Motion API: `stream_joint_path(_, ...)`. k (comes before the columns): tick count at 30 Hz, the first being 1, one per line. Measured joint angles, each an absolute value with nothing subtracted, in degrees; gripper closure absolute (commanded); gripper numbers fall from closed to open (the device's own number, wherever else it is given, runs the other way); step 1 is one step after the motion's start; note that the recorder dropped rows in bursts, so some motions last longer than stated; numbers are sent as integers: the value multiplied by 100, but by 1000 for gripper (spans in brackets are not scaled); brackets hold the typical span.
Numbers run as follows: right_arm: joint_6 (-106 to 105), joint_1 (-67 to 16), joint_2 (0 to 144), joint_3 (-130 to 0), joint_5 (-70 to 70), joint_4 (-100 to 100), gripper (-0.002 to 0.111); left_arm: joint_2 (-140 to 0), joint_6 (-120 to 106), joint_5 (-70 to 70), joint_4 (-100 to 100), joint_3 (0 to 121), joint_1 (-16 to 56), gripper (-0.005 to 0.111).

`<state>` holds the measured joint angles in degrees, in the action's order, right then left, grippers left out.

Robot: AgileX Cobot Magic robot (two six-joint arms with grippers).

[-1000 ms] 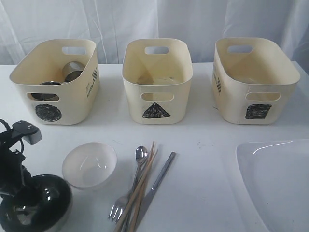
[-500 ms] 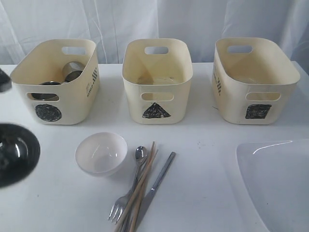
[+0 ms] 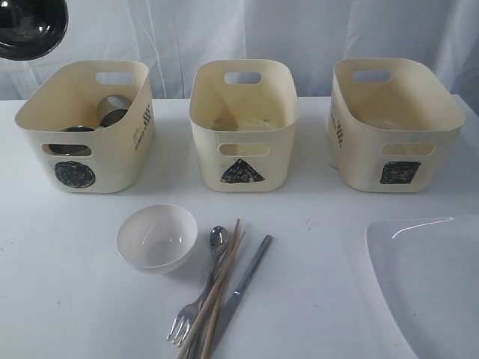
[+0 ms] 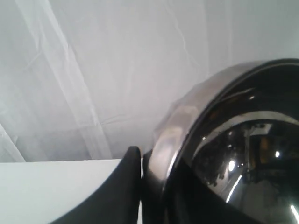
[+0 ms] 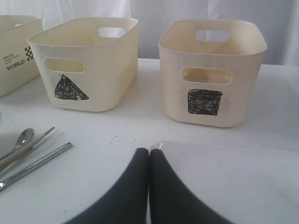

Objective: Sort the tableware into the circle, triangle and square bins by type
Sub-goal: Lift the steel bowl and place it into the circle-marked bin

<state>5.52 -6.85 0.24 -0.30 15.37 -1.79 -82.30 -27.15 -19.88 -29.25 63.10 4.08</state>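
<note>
— Where is the round polished steel bowl (image 3: 28, 26), from where you stand?

— High in the air at the far left, above the cream plastic bin marked with a black circle (image 3: 82, 127); part of it is cut off at the edge of what I can see; its dark, mirror-like hollow faces us.

— Is anything holding it?

— The left gripper (image 4: 142, 161) is; it is clamped on the bowl's rim, one black finger (image 4: 122, 189) pressed against the outside of the wall; the other finger I cannot make out.

— And inside that bin?

— There are two steel mugs (image 3: 112, 111) in it; the cream bin with the black triangle (image 3: 243, 123) stands in the middle and the cream bin with the black square (image 3: 393, 123) on the right, all three in a row at the back of the white table (image 3: 322, 217).

— The rest of the tableware?

— In front of the bins; the small white bowl (image 3: 157, 238) stands upright, just left of the cutlery; the steel spoon (image 3: 218, 238), the steel fork (image 3: 182, 325) and the wooden chopsticks (image 3: 222, 280) lie in one overlapping bundle, the steel knife (image 3: 251, 273) just beside it on the right; the large white rounded-square plate (image 3: 426, 284) fills the near right corner.

— The right gripper (image 5: 149, 156)?

— Closed, its two black fingers together with nothing between them; it hangs in the air, clear of the plate.
</note>
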Motion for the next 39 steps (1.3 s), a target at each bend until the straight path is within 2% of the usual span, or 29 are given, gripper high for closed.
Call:
stream_joint_path(10, 552, -685, 24, -30, 1537, -179, 108, -9463, -523, -3178, 0, 6310, 408, 107)
stream_joint_path(19, 552, -685, 24, -30, 1537, -179, 108, -9993, -284, -3483, 327, 6504, 408, 106)
stream_joint_path(21, 552, -685, 24, -30, 1537, -179, 108, -10059, -245, -3483, 337, 6547, 408, 98)
stream_joint_path(27, 552, -685, 24, -30, 1537, -179, 108, -10155, -181, -3496, 398, 6763, 408, 59)
stream_joint_path(29, 552, -685, 24, -30, 1537, -179, 108, -10155, 44, -3508, 488, 6776, 408, 50)
stream_joint_path(32, 552, -685, 24, -30, 1537, -179, 108, -10142, 551, -3368, 710, 6776, 408, 46)
stream_joint_path(39, 552, -685, 24, -30, 1537, -179, 108, -9912, 1489, -2759, 1798, 6783, 408, 46)
